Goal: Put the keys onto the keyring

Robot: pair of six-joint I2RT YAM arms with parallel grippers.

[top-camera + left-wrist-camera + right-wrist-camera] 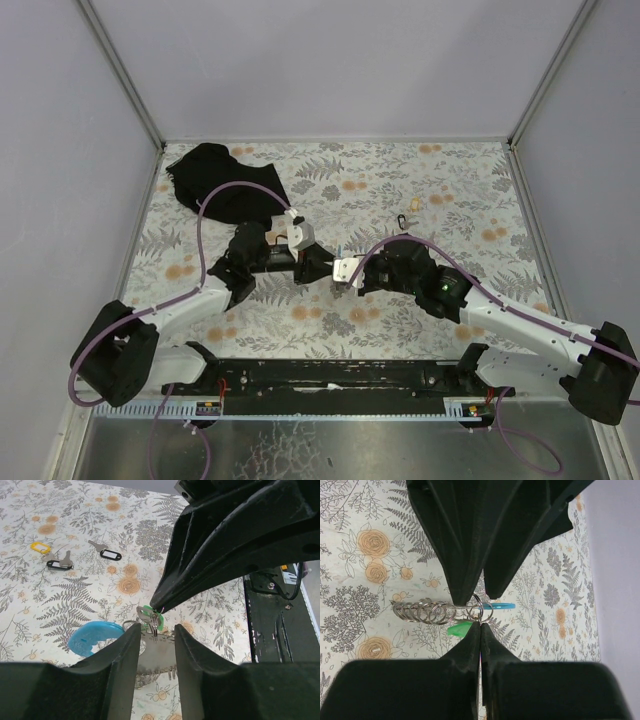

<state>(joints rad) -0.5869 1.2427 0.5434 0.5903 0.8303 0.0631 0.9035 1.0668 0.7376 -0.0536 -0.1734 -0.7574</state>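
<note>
- While right tool (480, 625) is pressed tight on a thin metal ring (481, 611) by the green key (150, 621), left tool (156, 629) is spread either side of the ring chain (422, 612), not gripping.
- Keyring (95, 636): blue band just beside left tool; can't tell if it rests on bench (75, 600).
- Prob. all light, hard, slick; wire ring likely springy, twists easily.
- Best hold: key by flat tag, ring across its faces.
- Other keys (59, 564) lie well apart.
</note>
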